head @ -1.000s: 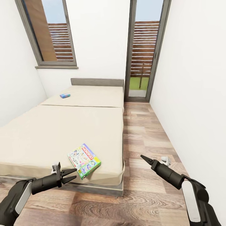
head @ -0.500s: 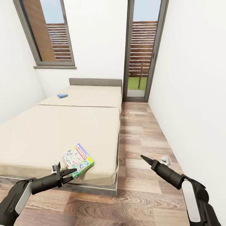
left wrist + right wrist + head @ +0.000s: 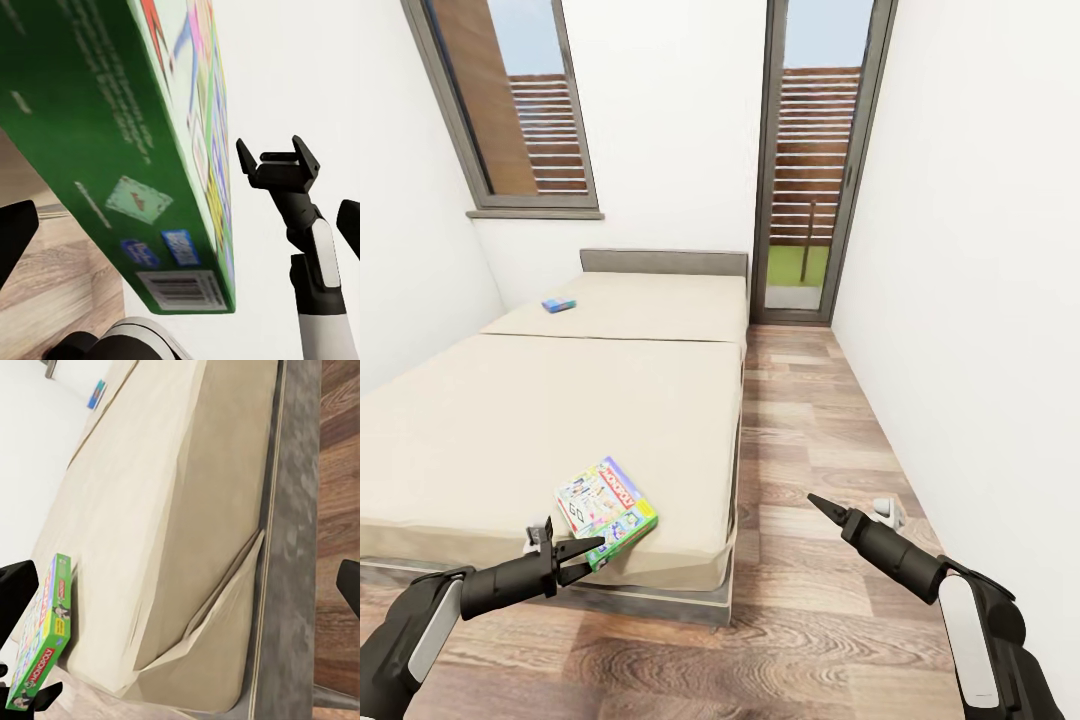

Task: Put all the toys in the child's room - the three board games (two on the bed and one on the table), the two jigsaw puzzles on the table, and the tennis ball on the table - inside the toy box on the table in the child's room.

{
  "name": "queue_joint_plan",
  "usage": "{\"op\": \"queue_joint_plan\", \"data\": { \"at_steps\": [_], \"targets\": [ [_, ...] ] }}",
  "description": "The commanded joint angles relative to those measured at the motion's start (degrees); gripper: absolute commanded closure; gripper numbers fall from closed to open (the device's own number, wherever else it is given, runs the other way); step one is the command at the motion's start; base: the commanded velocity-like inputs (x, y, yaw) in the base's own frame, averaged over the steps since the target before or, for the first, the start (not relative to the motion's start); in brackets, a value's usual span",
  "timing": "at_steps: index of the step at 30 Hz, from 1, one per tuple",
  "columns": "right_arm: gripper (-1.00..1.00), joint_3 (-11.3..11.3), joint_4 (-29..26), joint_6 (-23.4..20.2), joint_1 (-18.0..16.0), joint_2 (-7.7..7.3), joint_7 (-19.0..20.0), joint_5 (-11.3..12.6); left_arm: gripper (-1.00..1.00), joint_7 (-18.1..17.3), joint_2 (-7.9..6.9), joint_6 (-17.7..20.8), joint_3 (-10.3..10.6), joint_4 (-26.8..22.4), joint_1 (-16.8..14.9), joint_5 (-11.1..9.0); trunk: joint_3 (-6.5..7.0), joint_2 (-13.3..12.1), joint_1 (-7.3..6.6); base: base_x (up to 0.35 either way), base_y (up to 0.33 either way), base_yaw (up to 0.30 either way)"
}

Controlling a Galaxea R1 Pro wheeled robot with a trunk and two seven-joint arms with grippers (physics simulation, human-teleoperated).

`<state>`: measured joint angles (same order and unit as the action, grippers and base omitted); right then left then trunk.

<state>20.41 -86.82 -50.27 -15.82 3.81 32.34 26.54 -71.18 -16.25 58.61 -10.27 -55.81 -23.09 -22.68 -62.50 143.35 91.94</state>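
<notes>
Two board games lie unpacked on the bed (image 3: 560, 400): Monopoly box (image 3: 605, 510) before the spread left claw (image 3: 582, 558), blue box (image 3: 558, 304) far.

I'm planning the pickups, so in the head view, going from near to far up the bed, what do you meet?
Left gripper → Monopoly box at the near edge of the bed → seam between the two mattress sections → small blue game box → grey headboard.
</notes>
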Motion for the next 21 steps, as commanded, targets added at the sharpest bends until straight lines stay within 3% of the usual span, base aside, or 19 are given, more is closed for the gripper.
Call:
{"op": "queue_joint_plan", "data": {
  "at_steps": [1,21],
  "targets": [
    [-1.0,0.16,-0.02,-0.36,-0.06,0.06,0.27,-0.08,-1.0,-0.1,-0.01,0.37,-0.01,0.0,-0.02,-0.09,-0.05,0.02,-0.01,0.0,-0.002,0.0],
    [-1.0,0.16,-0.02,-0.36,-0.08,0.06,0.27,-0.07,-1.0,-0.14,-0.01,0.36,-0.01,0.0,-0.02,-0.14,-0.05,0.02,-0.01,0.029,0.0,0.0]
  ]
}}
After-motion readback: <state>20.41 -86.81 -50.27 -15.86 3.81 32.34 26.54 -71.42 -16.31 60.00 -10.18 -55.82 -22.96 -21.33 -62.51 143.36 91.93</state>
